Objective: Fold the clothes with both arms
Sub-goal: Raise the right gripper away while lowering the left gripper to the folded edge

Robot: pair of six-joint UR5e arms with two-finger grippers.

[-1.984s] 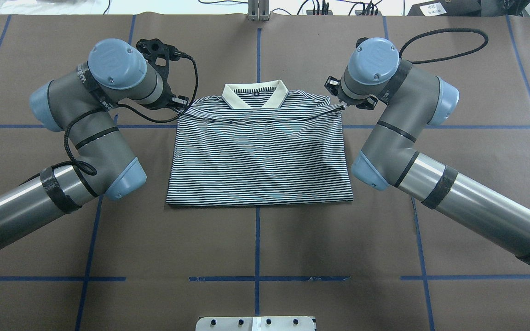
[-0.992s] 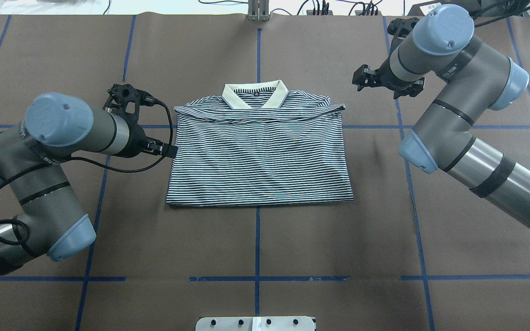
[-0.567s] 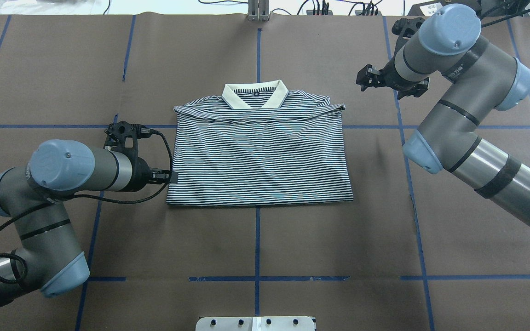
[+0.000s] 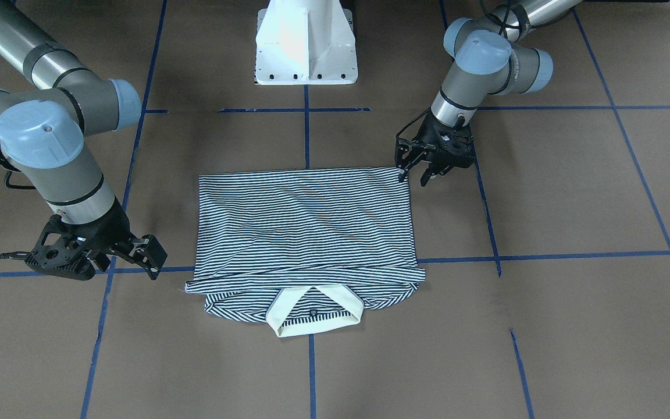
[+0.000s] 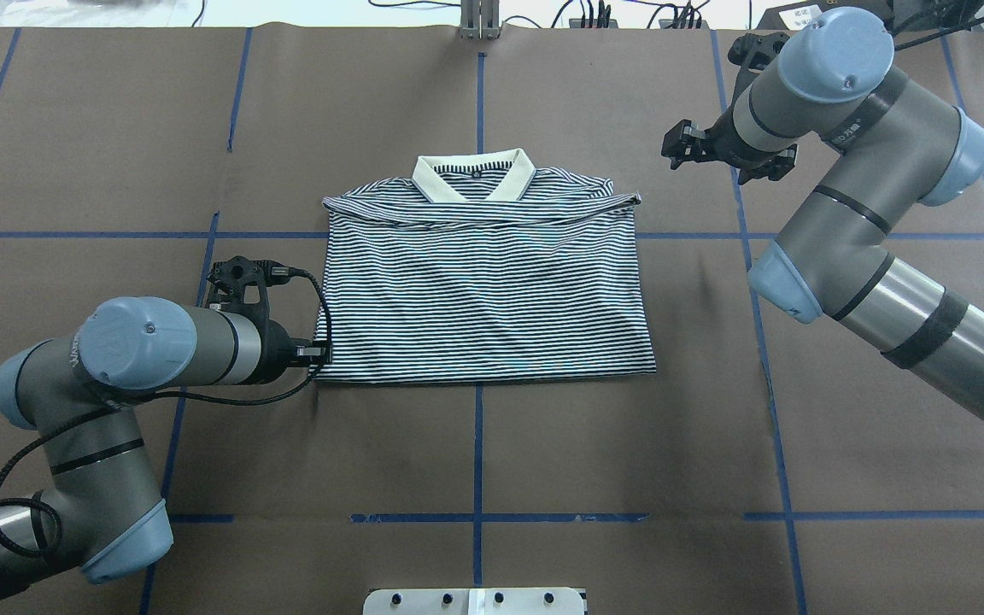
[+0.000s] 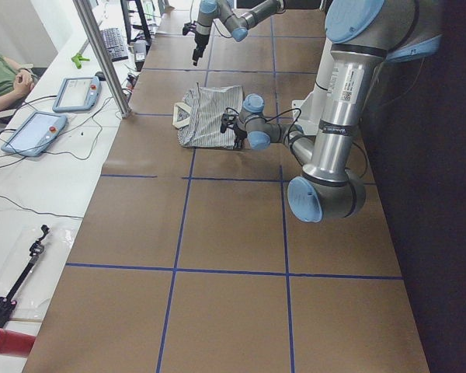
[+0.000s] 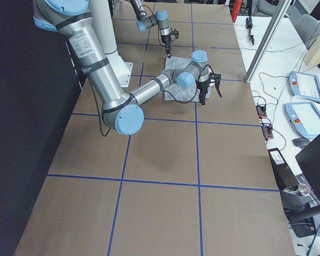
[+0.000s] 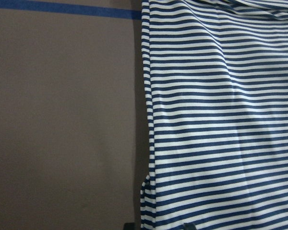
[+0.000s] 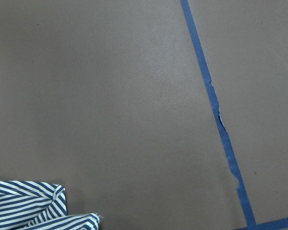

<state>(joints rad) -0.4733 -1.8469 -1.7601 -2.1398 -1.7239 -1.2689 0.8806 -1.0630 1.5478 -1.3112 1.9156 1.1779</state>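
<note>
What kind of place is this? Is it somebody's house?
Not a house; most likely a robot lab. A left arm and a right arm reach out beside a striped shirt on a table marked with blue tape lines, and control tablets sit on a side bench.

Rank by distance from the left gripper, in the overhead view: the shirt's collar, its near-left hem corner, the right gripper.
1. Hem corner: right at the left gripper, view's lower left.
2. Collar: far edge, centre.
3. Right gripper: upper right, clearly farthest.
</note>
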